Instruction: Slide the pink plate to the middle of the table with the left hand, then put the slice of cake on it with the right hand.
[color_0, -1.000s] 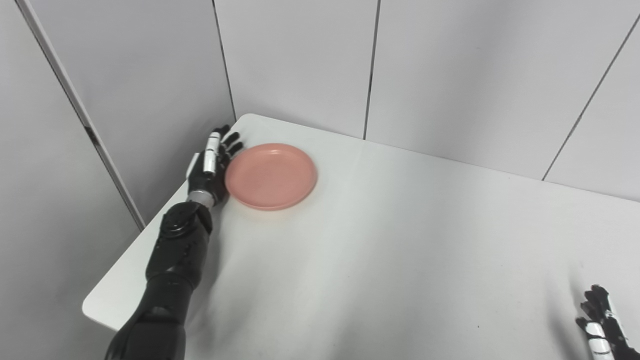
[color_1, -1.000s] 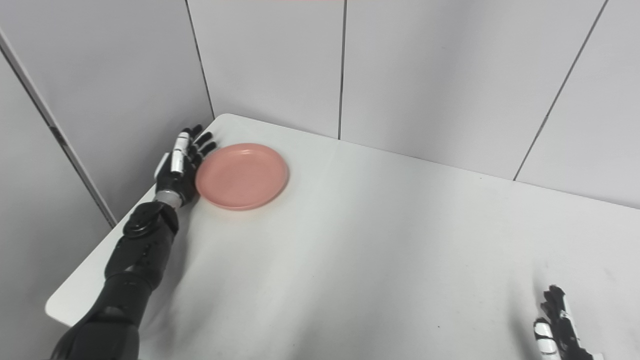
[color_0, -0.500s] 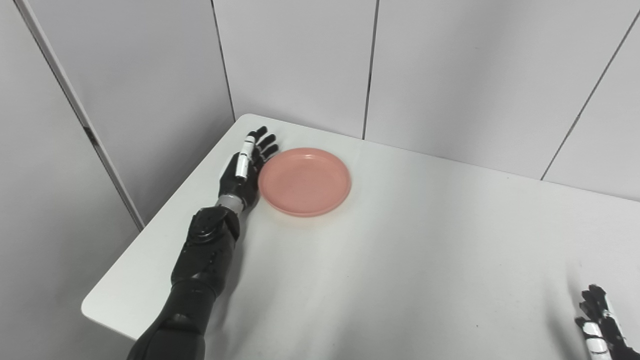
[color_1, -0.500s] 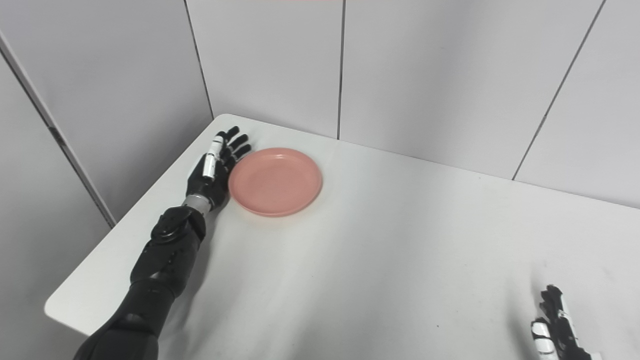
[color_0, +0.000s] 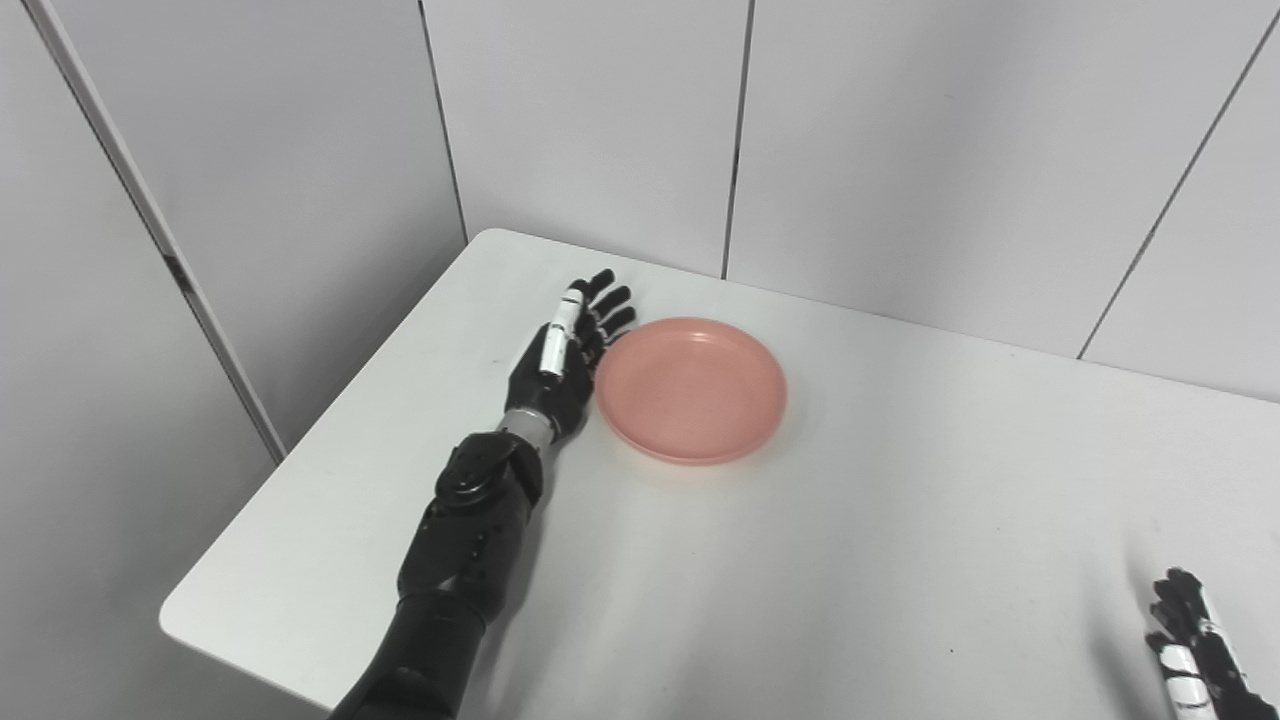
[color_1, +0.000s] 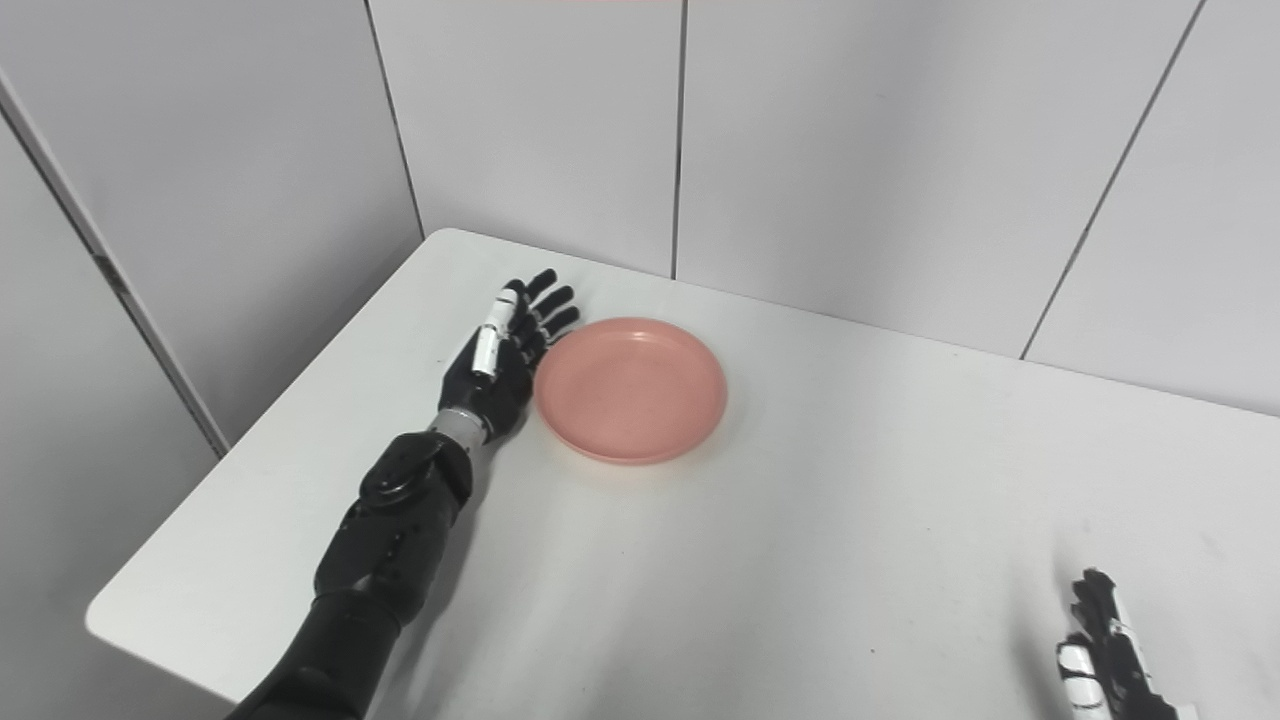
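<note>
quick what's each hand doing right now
Left hand: open, flat against the pink plate rim.
Right hand: holds nothing, open or shut unclear, at frame edge.

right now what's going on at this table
The left hand, open with its fingers straight, presses flat against the left rim of the pink plate on the white table. The plate sits left of the middle, empty. The right hand rests open at the near right corner. No cake is in view.

Glossy blk arms w/ silver wrist ring, blk left hand (color_0: 557, 367), white finger panels.
</note>
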